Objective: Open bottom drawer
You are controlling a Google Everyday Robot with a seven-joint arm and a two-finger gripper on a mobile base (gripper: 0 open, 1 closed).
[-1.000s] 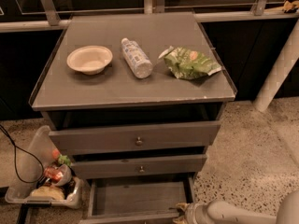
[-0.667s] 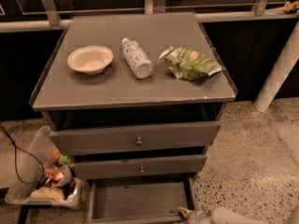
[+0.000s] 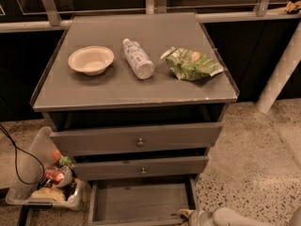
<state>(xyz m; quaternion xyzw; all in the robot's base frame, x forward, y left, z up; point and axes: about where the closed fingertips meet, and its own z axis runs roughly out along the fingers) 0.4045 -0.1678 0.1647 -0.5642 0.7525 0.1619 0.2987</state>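
The grey cabinet (image 3: 136, 84) has three drawers. The bottom drawer (image 3: 141, 201) is pulled far out, and its shallow grey tray shows empty; its front and knob are below the frame's lower edge. The middle drawer (image 3: 140, 167) and the upper drawer (image 3: 136, 138) stick out a little, each with a small round knob. My gripper (image 3: 184, 215) is at the bottom edge, at the right front corner of the bottom drawer, with my pale arm (image 3: 235, 217) running off to the right.
On the cabinet top lie a beige bowl (image 3: 91, 60), a plastic bottle on its side (image 3: 138, 58) and a green snack bag (image 3: 190, 63). A clear bin of trash (image 3: 44, 180) and a black cable (image 3: 19, 159) are at the left. A white post (image 3: 280, 74) stands at the right.
My gripper and arm have slid lower and to the right, toward the frame's bottom edge. The bottom drawer stays pulled out.
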